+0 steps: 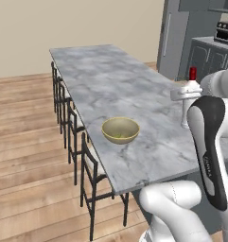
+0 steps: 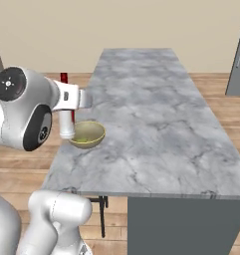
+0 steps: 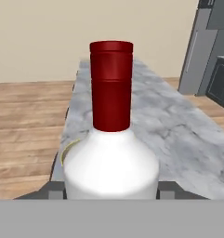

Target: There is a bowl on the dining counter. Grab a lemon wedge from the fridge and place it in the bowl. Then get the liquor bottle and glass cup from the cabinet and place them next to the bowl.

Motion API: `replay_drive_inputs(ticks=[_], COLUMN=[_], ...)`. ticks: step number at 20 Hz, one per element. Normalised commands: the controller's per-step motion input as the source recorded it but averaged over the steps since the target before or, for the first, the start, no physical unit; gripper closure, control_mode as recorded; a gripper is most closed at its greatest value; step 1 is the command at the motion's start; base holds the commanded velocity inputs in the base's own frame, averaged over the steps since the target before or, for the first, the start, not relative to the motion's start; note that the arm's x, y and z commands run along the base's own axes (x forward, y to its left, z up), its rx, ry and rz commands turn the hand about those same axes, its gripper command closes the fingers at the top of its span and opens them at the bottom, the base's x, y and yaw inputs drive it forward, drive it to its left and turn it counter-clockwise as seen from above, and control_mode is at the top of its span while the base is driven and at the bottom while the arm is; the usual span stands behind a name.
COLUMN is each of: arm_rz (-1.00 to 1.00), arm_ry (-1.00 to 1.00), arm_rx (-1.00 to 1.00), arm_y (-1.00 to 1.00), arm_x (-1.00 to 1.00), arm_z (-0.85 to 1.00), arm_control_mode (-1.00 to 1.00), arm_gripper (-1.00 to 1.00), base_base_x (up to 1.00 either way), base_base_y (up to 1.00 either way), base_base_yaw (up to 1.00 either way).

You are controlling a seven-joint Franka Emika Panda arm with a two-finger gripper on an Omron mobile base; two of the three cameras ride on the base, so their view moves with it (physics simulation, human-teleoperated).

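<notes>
My gripper [image 1: 186, 93] [image 2: 76, 97] is shut on the liquor bottle [image 1: 185, 113] [image 2: 66, 127] [image 3: 111, 158], a whitish bottle with a red cap, held upright by its shoulder. In the hand view the dark fingertips [image 3: 55, 189] press on both sides of its body. The bottle hangs over the near end of the dining counter [image 1: 134, 85] [image 2: 156, 109], nearer the cameras than the bowl [image 1: 120, 130] [image 2: 87, 133]. The yellow-olive bowl stands near the stool-side edge with a small pale piece, apparently the lemon wedge [image 1: 119, 137], inside. The glass cup is out of view.
Dark stools [image 1: 70, 123] line the counter's left side. The grey fridge [image 1: 174, 38] [image 3: 197, 51] stands beyond the counter's far right, next to a wall counter with a toaster oven [image 1: 225, 32]. The marbled top stretches away behind the bowl.
</notes>
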Motion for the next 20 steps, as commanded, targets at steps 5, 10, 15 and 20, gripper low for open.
replay_drive_inputs(ticks=[5, 10, 15, 20], arm_rz=[0.21, 0.29, 0.17, 0.02], arm_ry=[-0.08, -0.02, 0.00, 0.00], arm_rx=[0.01, 0.01, 0.05, 0.05], arm_y=[-0.57, -0.11, 0.00, -0.01], arm_x=[0.65, 0.93, 0.70, 0.44], arm_z=[-0.14, -0.14, -0.40, -0.57], arm_control_mode=[-1.00, -1.00, -1.00, -1.00], arm_gripper=[1.00, 1.00, 1.00, 1.00], base_base_x=[0.00, 0.00, 0.00, 0.00], base_base_y=[0.00, 0.00, 0.00, 0.00], base_base_yaw=[0.00, 0.00, 0.00, 0.00])
